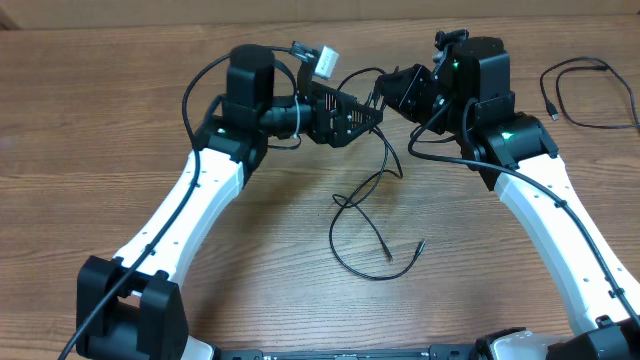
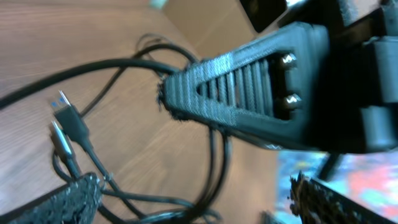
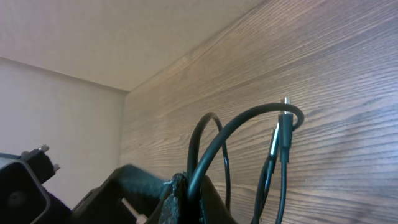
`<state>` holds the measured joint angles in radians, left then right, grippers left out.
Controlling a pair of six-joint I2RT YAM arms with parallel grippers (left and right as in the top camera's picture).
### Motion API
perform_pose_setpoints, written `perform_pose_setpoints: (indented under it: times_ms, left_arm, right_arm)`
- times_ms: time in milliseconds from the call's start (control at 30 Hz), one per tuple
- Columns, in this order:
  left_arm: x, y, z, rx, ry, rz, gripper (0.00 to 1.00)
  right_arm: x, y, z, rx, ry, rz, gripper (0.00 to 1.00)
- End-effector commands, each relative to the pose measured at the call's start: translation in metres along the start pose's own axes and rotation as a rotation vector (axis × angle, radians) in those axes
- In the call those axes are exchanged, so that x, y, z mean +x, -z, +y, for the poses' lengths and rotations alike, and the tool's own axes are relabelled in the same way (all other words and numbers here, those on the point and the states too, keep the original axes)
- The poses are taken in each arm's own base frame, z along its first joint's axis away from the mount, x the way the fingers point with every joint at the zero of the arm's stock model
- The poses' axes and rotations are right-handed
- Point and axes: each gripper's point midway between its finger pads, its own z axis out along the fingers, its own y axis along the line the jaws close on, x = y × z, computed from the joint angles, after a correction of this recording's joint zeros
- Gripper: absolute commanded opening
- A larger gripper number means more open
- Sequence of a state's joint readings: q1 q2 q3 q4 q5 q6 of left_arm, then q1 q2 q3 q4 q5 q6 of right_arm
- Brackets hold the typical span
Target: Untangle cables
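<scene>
Left pincer (image 1: pixel 368 113) gapes wide, its fingers either side of the cables (image 1: pixel 345 204) without clamping them. Right pincer (image 1: pixel 383 93) is closed on the cables, and I see strands bending up out of its tips in the wrist feed. The tips nearly meet. Slack loops run to the worktop (image 1: pixel 270 250) toward 6 o'clock. Separate cable (image 1: pixel 548 90) lies at 2 o'clock, well apart.

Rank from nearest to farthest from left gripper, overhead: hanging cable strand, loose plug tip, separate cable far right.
From the left gripper:
1. Hanging strand, just below its fingertips.
2. Loose plug tip, lower centre.
3. Separate cable, far right edge, well apart.
</scene>
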<state>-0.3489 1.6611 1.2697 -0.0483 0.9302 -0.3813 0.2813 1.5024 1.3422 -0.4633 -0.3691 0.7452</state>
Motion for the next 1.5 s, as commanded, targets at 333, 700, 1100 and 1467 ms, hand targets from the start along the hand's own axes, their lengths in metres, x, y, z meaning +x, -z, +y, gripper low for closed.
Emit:
perform_pose_setpoints:
  times_ms: [333, 700, 1100, 1467]
  left_arm:
    - [-0.003, -0.022, 0.037, -0.427, -0.254, -0.049, 0.8]
    - [0.005, -0.028, 0.021, -0.321, -0.229, -0.016, 0.04]
    - [0.005, 0.031, 0.096, -0.584, 0.116, -0.071, 0.04]
    - [-0.014, 0.028, 0.063, -0.315, 0.135, -0.099, 0.04]
  right_arm:
    - [0.005, 0.006, 0.014, -0.057, 0.026, 0.032, 0.04]
    - [0.006, 0.006, 0.008, -0.028, 0.018, 0.03, 0.04]
    - [0.013, 0.007, -0.002, 0.008, 0.049, 0.061, 1.0]
    - [0.033, 0.008, -0.01, 0.017, 0.225, 0.149, 1.0]
